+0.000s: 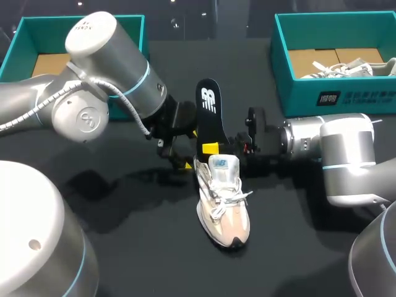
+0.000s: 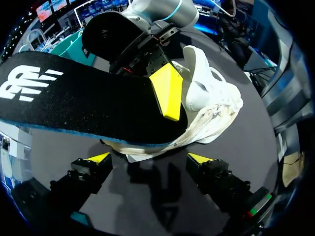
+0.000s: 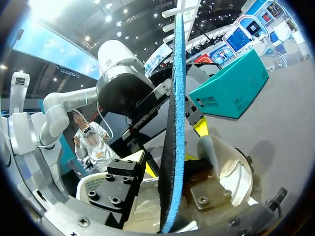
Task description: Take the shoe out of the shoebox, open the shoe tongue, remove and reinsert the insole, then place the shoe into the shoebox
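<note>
- Insole [image 1: 208, 114] stands on end in the upper middle of the head view. Its lower end is at the heel opening of the shoe [image 1: 224, 204], which lies toe-down in the frame's centre on the table [image 1: 297, 253].
- Our right gripper [image 1: 213, 150] comes in from the right and is clamped on the insole near that lower end. One yellow fingertip [image 2: 167, 91] lies flat against the insole's black face.
- Our left gripper [image 2: 149, 158] is released and grasps nothing. It hovers just left of the shoe's heel.
- We cannot tell whether the insole is coming out or going back in.
- We think the shoe may slide or tip if the insole is pushed or pulled, because nothing pins it down.
- With most of its length standing free above the grip, the insole may bend, or twist out of the fingers.
- Pushed in at a poor angle, it may buckle or catch on the tongue.
- Both grippers sit close together at the heel, so a careless move could knock one against the other.
- One shoebox [image 1: 334, 96] sits at the upper right, well apart from the shoe.
</note>
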